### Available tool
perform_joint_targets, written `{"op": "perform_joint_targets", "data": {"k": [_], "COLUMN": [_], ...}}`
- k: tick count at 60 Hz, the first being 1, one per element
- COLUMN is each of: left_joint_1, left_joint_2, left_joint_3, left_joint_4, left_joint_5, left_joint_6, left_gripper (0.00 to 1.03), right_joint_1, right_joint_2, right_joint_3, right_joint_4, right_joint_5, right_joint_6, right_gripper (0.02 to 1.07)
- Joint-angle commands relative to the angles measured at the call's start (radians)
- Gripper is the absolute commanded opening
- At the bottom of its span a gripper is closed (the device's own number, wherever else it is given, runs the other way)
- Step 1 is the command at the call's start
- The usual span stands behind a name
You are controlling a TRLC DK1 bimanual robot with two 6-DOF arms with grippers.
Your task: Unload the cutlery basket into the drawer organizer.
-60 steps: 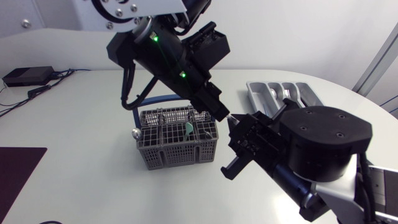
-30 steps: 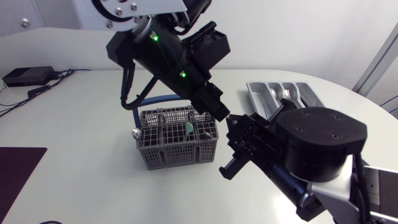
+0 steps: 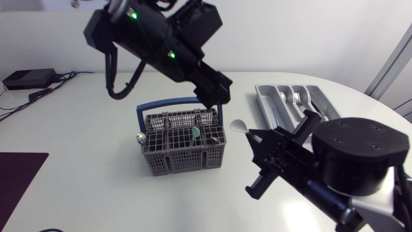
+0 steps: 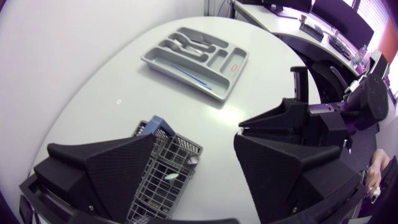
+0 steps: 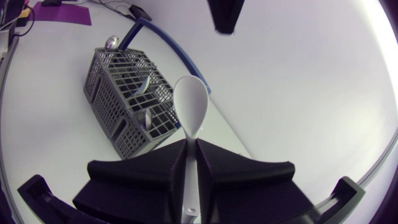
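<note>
The grey cutlery basket (image 3: 183, 145) with a blue handle stands mid-table and holds several utensils, one with a green tip (image 3: 194, 133). My right gripper (image 3: 257, 138) is to the right of the basket, shut on the handle of a white spoon (image 3: 238, 125) whose bowl sticks out ahead of the fingers (image 5: 191, 109). Above the basket's right end hangs my left gripper (image 3: 217, 98), open and empty; in the left wrist view the basket (image 4: 163, 180) lies below its spread fingers (image 4: 106, 171). The grey drawer organizer (image 3: 278, 115) sits at the back right and holds several pieces of cutlery.
A metal spoon bowl (image 3: 140, 137) pokes out at the basket's left side. A dark mat (image 3: 16, 177) lies at the table's left edge. A black box (image 3: 29, 78) with cables sits at the far left corner. The right arm's bulky wrist (image 3: 357, 161) fills the front right.
The left gripper has opened, let go of the white spoon and risen away to the left. The right gripper has shut on the spoon and carried it a little right and forward.
</note>
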Motion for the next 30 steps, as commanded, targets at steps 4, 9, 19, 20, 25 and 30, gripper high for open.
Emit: {"op": "perform_joint_targets", "data": {"k": [4, 9, 19, 20, 25, 30], "left_joint_1": [0.054, 0.085, 0.118, 0.118, 0.118, 0.120], "left_joint_2": [-0.075, -0.081, -0.119, -0.124, -0.144, -0.154], "left_joint_3": [-0.021, -0.044, -0.127, -0.139, -0.191, -0.231], "left_joint_4": [0.082, 0.094, 0.111, 0.111, 0.129, 0.131], "left_joint_5": [-0.027, -0.029, -0.022, -0.022, -0.022, -0.021], "left_joint_6": [0.042, 0.111, 0.266, 0.288, 0.357, 0.414], "left_gripper": [0.98, 0.98, 0.97, 0.97, 0.96, 0.96], "right_joint_1": [-0.172, -0.390, -0.797, -0.820, -0.922, -1.008], "right_joint_2": [-0.154, -0.214, -0.188, -0.177, -0.116, -0.042], "right_joint_3": [-0.050, -0.060, -0.047, -0.043, -0.014, 0.028], "right_joint_4": [-0.148, -0.220, -0.287, -0.289, -0.319, -0.342], "right_joint_5": [-0.174, -0.381, -0.720, -0.737, -0.809, -0.871], "right_joint_6": [-0.068, -0.149, -0.379, -0.399, -0.516, -0.597], "right_gripper": [0.09, 0.09, 0.10, 0.10, 0.10, 0.10]}}
